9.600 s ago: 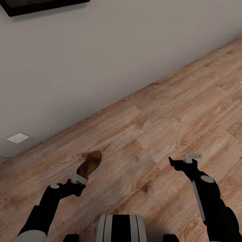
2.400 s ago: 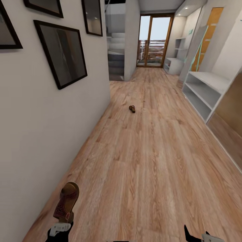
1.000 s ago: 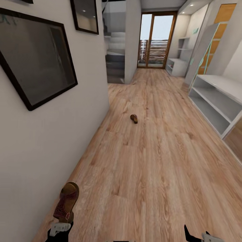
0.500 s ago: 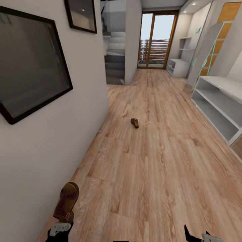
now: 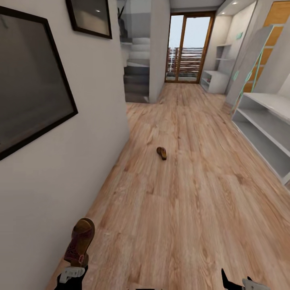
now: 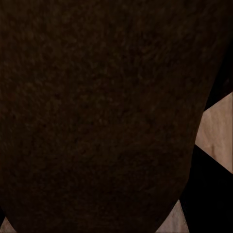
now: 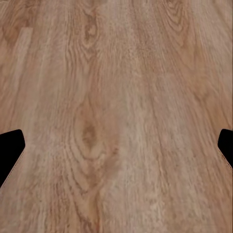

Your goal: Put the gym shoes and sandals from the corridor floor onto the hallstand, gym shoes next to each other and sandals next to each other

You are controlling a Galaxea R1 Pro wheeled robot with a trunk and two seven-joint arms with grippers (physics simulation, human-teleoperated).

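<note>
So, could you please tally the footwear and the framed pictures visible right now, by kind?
Brown sandals: 2, one held in the left gripper at, one lying on the corridor floor at.
Gym shoes: 0 in sight.
Dark framed pictures on the wall: 2, at and.
Total: 4.

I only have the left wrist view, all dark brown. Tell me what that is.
Observer: A brown sandal, toe up, clamped in the left end effector.
Operator: Report the other sandal.
Observer: It lies on the corridor floor ahead, mid-hallway.
Operator: Give me the rack.
Observer: The hallstand runs along the right wall, shelves bare where visible.
Operator: Right arm status.
Observer: The right end effector is open, fingers wide over bare floor.
</note>
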